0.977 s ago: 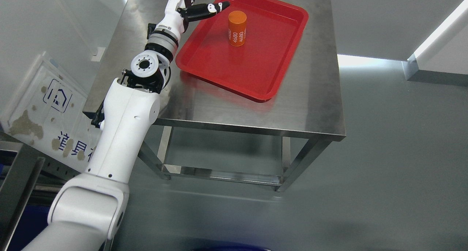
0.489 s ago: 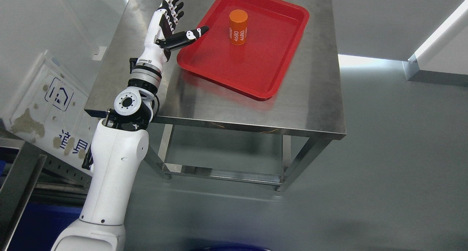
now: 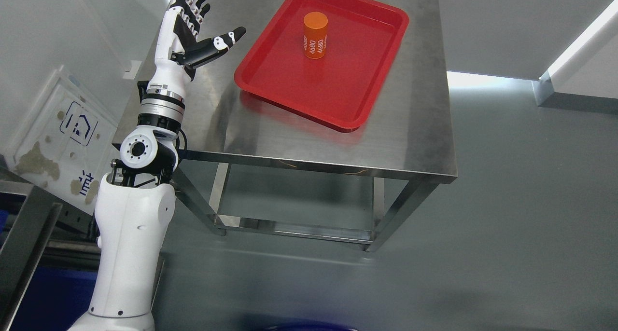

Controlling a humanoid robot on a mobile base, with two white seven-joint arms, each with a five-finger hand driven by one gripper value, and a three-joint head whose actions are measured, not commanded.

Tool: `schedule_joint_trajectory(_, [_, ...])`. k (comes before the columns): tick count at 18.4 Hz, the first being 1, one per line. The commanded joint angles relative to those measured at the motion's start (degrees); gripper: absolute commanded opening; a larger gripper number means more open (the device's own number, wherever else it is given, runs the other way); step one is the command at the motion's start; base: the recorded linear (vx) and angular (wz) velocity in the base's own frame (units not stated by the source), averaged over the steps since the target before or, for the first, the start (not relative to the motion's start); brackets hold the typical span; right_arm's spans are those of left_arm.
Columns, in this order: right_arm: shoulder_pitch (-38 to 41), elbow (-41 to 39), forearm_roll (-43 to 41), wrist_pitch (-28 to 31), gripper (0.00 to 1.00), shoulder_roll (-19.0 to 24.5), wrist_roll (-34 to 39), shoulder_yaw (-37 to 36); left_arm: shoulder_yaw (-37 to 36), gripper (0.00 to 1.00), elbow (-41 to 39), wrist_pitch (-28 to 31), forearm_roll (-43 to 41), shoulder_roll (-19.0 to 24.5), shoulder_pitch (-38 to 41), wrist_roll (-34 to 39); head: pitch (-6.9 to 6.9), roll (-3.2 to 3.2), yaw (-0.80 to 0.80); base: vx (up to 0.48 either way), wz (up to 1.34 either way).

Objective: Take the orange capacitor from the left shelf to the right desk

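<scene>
An orange capacitor [image 3: 316, 34] with white "4680" print stands upright in the far part of a red tray [image 3: 338, 94] on a steel desk [image 3: 415, 128]. My left hand [image 3: 195, 29] is raised over the desk's left edge, well left of the tray. Its fingers [image 3: 189, 3] are spread and the thumb points right; it holds nothing. The white left arm [image 3: 135, 215] rises from the lower left. No right arm shows.
A white signboard [image 3: 58, 143] leans against the wall at the left. A steel shelf frame [image 3: 24, 234] with blue below it fills the lower left corner. Grey floor spreads to the right of the desk.
My left hand has drawn back leftward from beside the capacitor, off the tray to the desk's left edge, staying open. The capacitor stays upright in the tray.
</scene>
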Motion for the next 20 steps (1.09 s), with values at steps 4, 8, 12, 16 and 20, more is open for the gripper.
schedule_joint_trajectory(4, [-0.09,-1.93,0.26,0.03,1.00,-1.00,-0.01,-0.62,-0.55,1.00,-5.24,1.21,-0.02,2.59,6.40,-1.41,0.00,0.00,0.00,0.000,0.00])
schedule_joint_trajectory(8, [-0.09,-1.93,0.26,0.03,1.00,-1.00,-0.01,-0.62,-0.91,1.00,-5.24,1.21,-0.19,2.42,8.16,-1.49,0.00,0.00,0.00,0.000,0.00])
schedule_joint_trajectory(12, [-0.09,-1.93,0.26,0.03,1.00,-1.00,-0.01,-0.62,-1.88,1.00,-5.15,1.21,-0.63,2.07,8.43,-1.41,0.01,0.00,0.00,0.000,0.00])
schedule_joint_trajectory(16, [-0.09,-1.93,0.26,0.03,1.00,-1.00,-0.01,-0.62,-2.14,1.00,-5.15,1.30,-1.07,1.71,8.08,-1.41,0.01,0.00,0.00,0.000,0.00])
schedule_joint_trajectory(20, [-0.09,-1.93,0.26,0.03,1.00,-1.00,-0.01,-0.62,-2.14,1.00,-5.15,1.30,-1.07,1.89,8.08,-1.49,0.01,0.00,0.00,0.000,0.00])
